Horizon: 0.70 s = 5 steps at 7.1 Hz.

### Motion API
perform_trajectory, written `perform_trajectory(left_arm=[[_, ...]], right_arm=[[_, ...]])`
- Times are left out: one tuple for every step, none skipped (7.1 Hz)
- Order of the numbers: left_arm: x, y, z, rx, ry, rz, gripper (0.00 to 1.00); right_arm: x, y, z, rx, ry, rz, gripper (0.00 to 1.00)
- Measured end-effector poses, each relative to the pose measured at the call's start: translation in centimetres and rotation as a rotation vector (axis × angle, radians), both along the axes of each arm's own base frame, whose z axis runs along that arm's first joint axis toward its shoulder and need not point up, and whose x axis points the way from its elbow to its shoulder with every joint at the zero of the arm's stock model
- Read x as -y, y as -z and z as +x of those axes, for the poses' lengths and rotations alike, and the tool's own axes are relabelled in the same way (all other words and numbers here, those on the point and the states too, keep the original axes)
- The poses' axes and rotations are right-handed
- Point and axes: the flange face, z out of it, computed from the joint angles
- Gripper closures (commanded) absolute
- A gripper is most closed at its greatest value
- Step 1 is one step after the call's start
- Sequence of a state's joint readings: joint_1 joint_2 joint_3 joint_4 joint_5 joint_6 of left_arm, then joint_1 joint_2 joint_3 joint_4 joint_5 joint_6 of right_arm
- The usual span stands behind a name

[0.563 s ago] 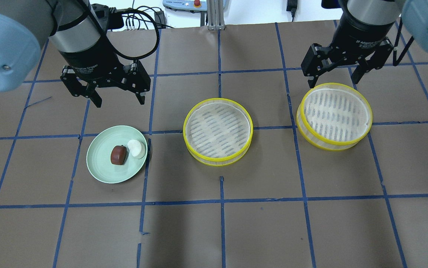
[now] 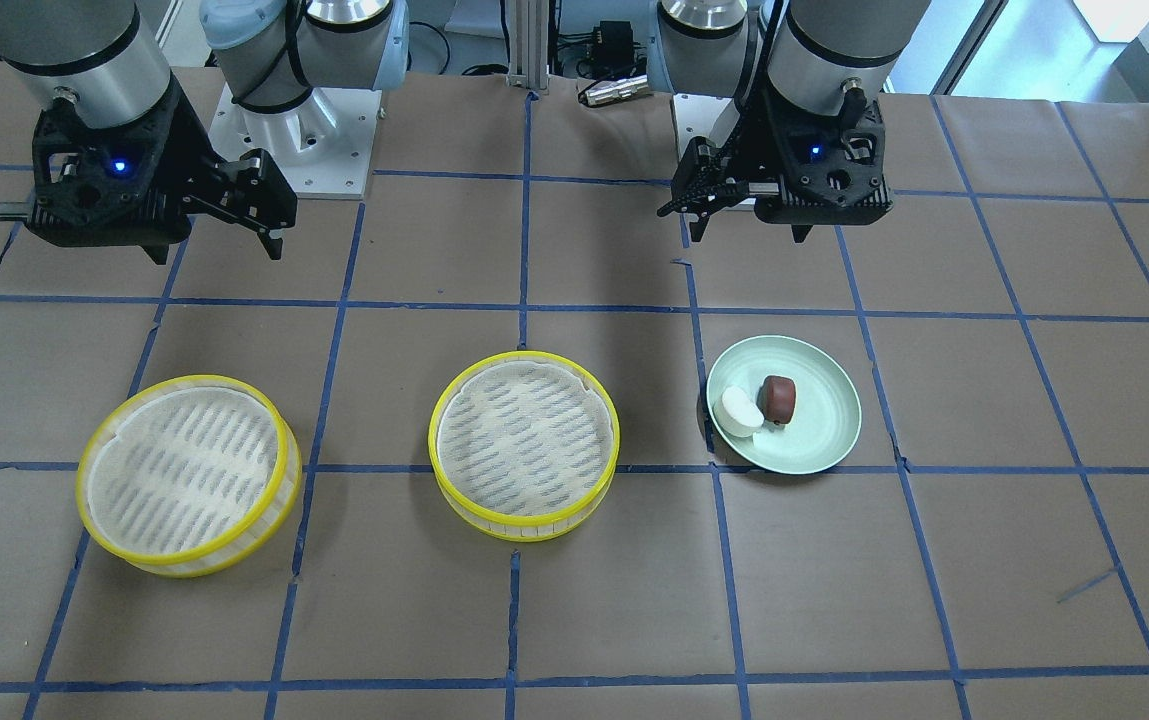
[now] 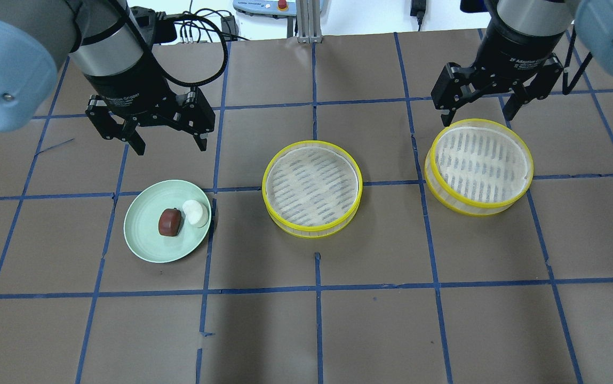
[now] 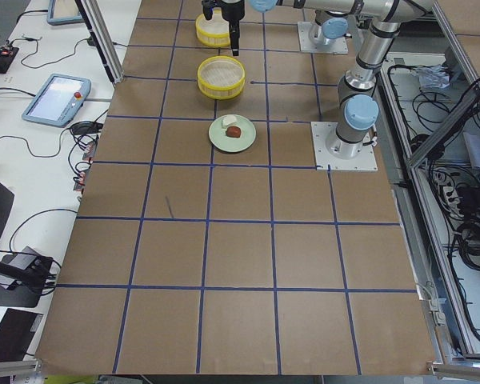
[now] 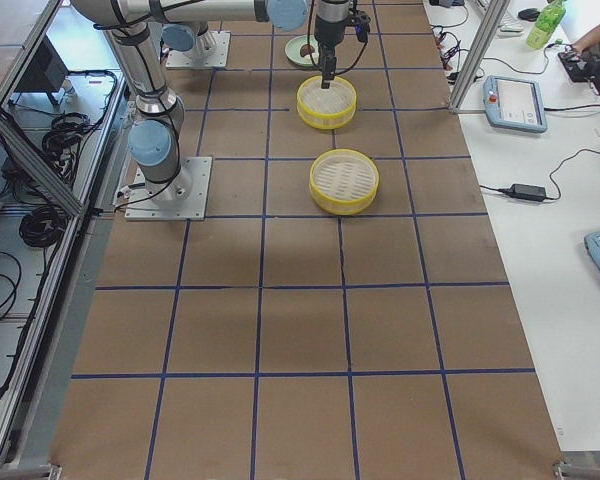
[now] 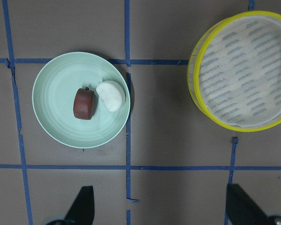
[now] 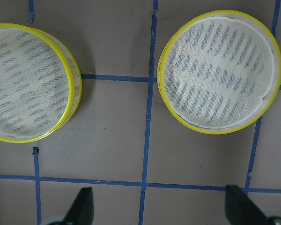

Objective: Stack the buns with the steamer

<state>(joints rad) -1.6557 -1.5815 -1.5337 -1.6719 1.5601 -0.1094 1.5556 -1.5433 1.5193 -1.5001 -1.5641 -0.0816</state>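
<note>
1. Buns on the pale green plate point(image 3: 143, 242), toward the table's left end: brown bun point(image 3: 169, 222) and white bun point(image 3: 196, 213) side by side, touching or nearly so, the white one close to the rim facing mid-table.
2. Two yellow-rimmed steamers, both lined and bare inside: middle steamer point(image 3: 312, 186) near the table's centre, far steamer point(image 3: 479, 165) further toward the right end, well apart from it.
3. Left gripper point(image 3: 170, 148) raised above bare table on the robot-edge side of the plate; fingers spread wide, nothing held.
4. Right gripper point(image 3: 478, 118) raised by the robot-edge side of the far steamer; likewise spread wide, empty.
5. Judged stage: nothing begun, no bun lifted, no steamer stacked. Likely first move: left gripper down onto one bun.
6. Crowding: little or no gap between the buns, hence risk of shoving or pinching the neighbour with a finger lowered between them, or of rolling the white bun over the rim.
7. Squeeze: soft-looking buns, so risk of denting with too hard a close, of dropping short of the middle steamer with too light a one.
8. Plate: risk of sliding or tipping it with an off-centre push.
9. Stacking: risk of a tilted stack from misaligned rims; of a crushed bun if laid too near the wall.
</note>
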Motion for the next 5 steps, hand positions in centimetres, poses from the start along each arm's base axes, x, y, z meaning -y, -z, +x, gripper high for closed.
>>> perform_trajectory(left_arm=[[0.0,0.0,0.0,0.0,0.0,0.001,0.0],[0.0,0.1,0.2,0.0,-0.002,0.004,0.0],[0.1,0.6,0.6,0.001,-0.01,0.015,0.0],[0.4,2.2,2.0,0.002,-0.026,0.044,0.0],[1.4,5.6,4.0,-0.001,-0.035,0.091,0.0]], right_arm=[[0.1,0.1,-0.2,0.0,0.002,0.002,0.0],[0.3,0.3,-0.8,0.002,0.007,0.007,0.0],[0.6,0.8,-2.3,0.007,0.005,0.018,0.0],[0.9,1.6,-4.6,0.014,-0.001,0.031,0.0],[1.4,2.6,-7.4,0.024,0.0,0.043,0.0]])
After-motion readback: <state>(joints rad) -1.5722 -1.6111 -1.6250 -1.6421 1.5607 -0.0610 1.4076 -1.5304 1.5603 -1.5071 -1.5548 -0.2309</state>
